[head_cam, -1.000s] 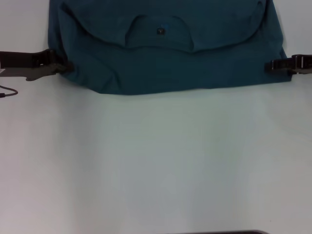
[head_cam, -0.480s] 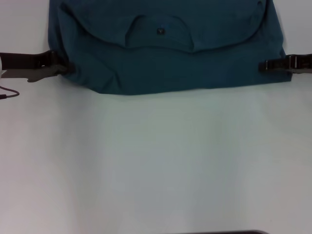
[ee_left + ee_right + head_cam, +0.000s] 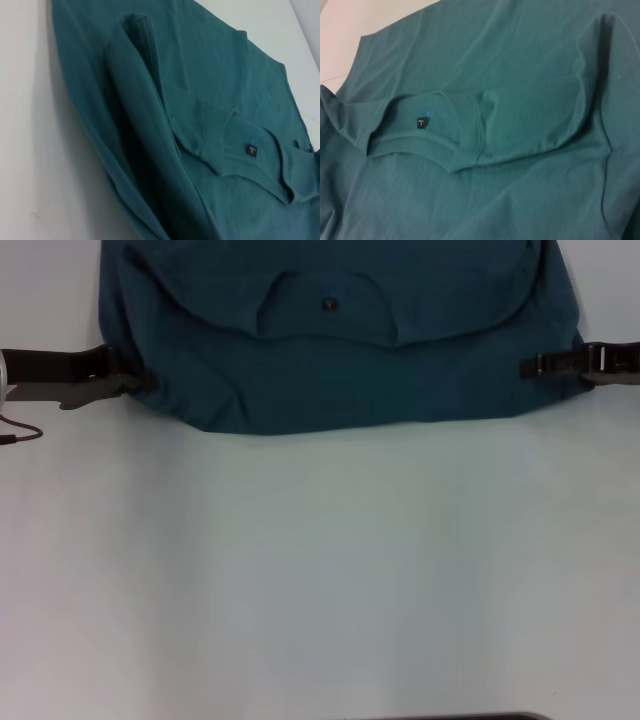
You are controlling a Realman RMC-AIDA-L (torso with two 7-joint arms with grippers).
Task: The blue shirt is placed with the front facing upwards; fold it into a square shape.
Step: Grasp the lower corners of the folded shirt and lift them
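The blue shirt (image 3: 340, 370) lies at the far side of the white table (image 3: 320, 570), with its sleeves folded inward and its near hem facing me. Its round collar with a small black neck label (image 3: 328, 304) faces up. At the shirt's left edge, near the hem corner, my left gripper (image 3: 140, 380) touches the cloth. My right gripper (image 3: 527, 367) reaches over the shirt's right edge at about the same depth. The wrist views show the shirt (image 3: 200, 100) (image 3: 520, 75), the folded sleeves and the label (image 3: 251, 149) (image 3: 421, 122), but neither gripper.
A thin dark cable (image 3: 18, 432) lies on the table by the left arm. A dark strip (image 3: 460, 716) shows at the near edge. Bare white tabletop stretches between the shirt's hem and me.
My right gripper has slid leftward, from over the shirt's right edge to farther in over the cloth. The left gripper has crept slightly toward the shirt. The shirt has barely shifted.
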